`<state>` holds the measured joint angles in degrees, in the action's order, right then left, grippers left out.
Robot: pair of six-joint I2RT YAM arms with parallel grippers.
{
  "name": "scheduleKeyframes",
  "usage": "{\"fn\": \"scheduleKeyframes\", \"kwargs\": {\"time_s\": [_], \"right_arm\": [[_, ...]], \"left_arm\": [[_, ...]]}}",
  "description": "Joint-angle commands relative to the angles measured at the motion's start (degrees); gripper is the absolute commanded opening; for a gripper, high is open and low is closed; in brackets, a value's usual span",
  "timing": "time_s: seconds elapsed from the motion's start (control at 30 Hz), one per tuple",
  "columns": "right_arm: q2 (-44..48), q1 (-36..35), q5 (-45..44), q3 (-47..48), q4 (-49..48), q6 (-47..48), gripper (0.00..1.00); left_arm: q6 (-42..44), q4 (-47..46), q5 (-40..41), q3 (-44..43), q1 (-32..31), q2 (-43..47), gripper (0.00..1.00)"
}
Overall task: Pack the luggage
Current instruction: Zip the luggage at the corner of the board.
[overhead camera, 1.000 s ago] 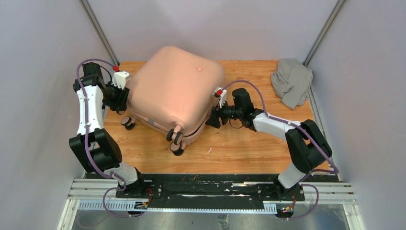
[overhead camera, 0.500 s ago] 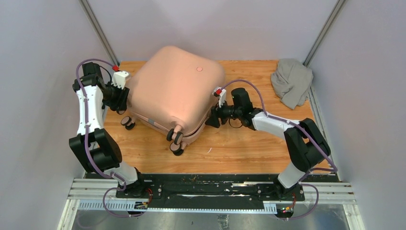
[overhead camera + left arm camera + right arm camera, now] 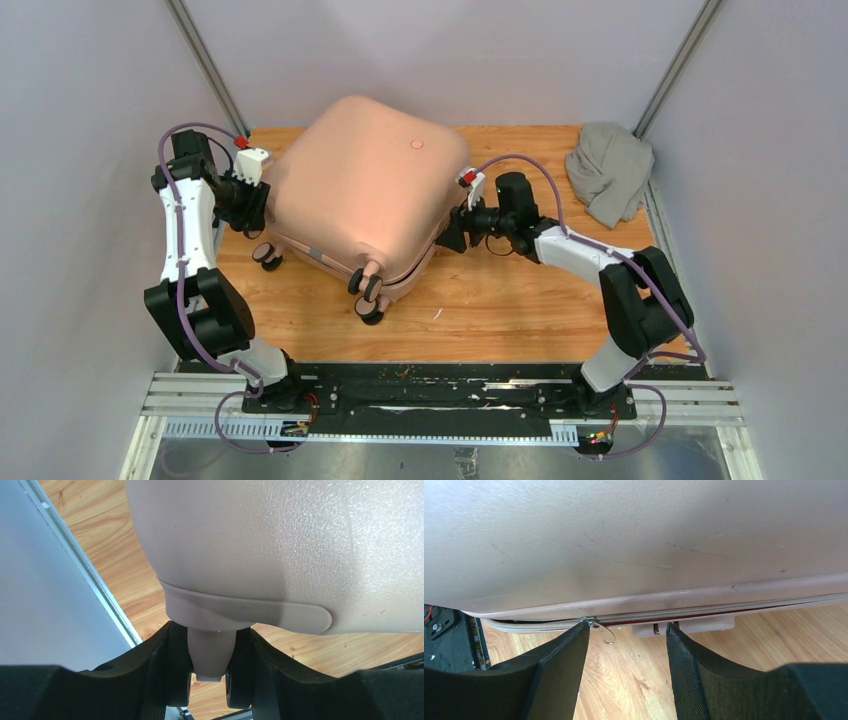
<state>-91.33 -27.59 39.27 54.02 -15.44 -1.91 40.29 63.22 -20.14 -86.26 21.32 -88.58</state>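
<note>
**Right gripper sliding along the zipper side**

The right gripper [image 3: 445, 240] is shifting a little farther from the arm bases than a second ago, tracking along the right side of the suitcase [image 3: 365, 185]. Its fingers are standing wide apart and holding nothing. In the wrist view the zipper pull [image 3: 595, 624] is sitting just beside its left-hand finger [image 3: 556, 672], not between the pads. To my eye this arm is lining up on the pull, so the zipper step is not yet in hand.

The left gripper [image 3: 258, 208] is squeezing a corner wheel [image 3: 240, 612] on the opposite side, bracing the shell. The suitcase is lying shell-up across the far left half of the table [image 3: 500, 310], its wheels [image 3: 366, 295] pointing toward the arms.

The grey cloth [image 3: 608, 180] is lying bunched in the far right corner, well apart from the case and outside it. The right arm is reaching between the two.
</note>
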Motion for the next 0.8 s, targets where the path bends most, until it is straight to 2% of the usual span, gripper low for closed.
{"fn": "scheduleKeyframes", "kwargs": {"time_s": [0.0,0.47,0.77], "right_arm": [[-3.1,0.4,3.9,1.8,-1.3,-1.6,0.61],[-4.8,-2.2,6.5,-0.1,-4.8,-3.2,0.56],[-4.0,-2.5,10.4,-2.8,-7.1,-3.9,0.49]], "left_arm": [[-2.3,-4.4,-3.0,-4.1,0.5,2.8,0.00],[-3.1,-4.4,-3.1,-4.5,0.6,2.8,0.00],[-3.2,-4.4,-2.9,-4.5,0.5,3.0,0.00]]}}
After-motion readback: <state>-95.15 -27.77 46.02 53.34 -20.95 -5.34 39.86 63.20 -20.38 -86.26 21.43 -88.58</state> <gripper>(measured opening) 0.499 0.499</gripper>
